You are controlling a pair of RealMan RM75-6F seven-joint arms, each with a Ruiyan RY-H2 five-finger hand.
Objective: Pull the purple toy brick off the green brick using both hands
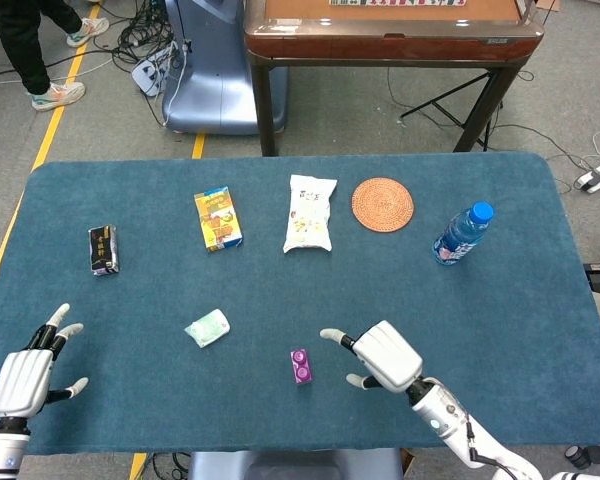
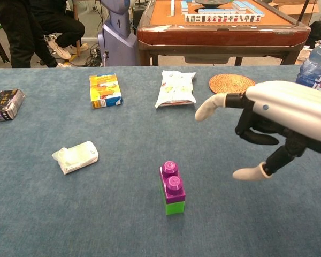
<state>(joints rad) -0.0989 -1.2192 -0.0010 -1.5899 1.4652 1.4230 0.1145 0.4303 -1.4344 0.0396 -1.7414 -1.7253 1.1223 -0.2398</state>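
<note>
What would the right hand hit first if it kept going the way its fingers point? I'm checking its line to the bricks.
Probably the purple brick: the right hand points left toward it, though depth is uncertain.

- The room is evenly lit, bright but soft, seemingly from overhead; nothing looks washed out or lost in darkness.
- Shadows on the blue counter (image 1: 500, 300) are faint and short, just a soft dark patch close under the purple toy brick (image 2: 172, 182).
- The right hand (image 2: 273, 126) looms large and close in the chest view, its white shell slightly glossy, its edges a little soft.
- The water bottle (image 1: 462, 233) carries small pale highlights.
- The head view is sharp across the counter, whose long edges bow slightly.
</note>
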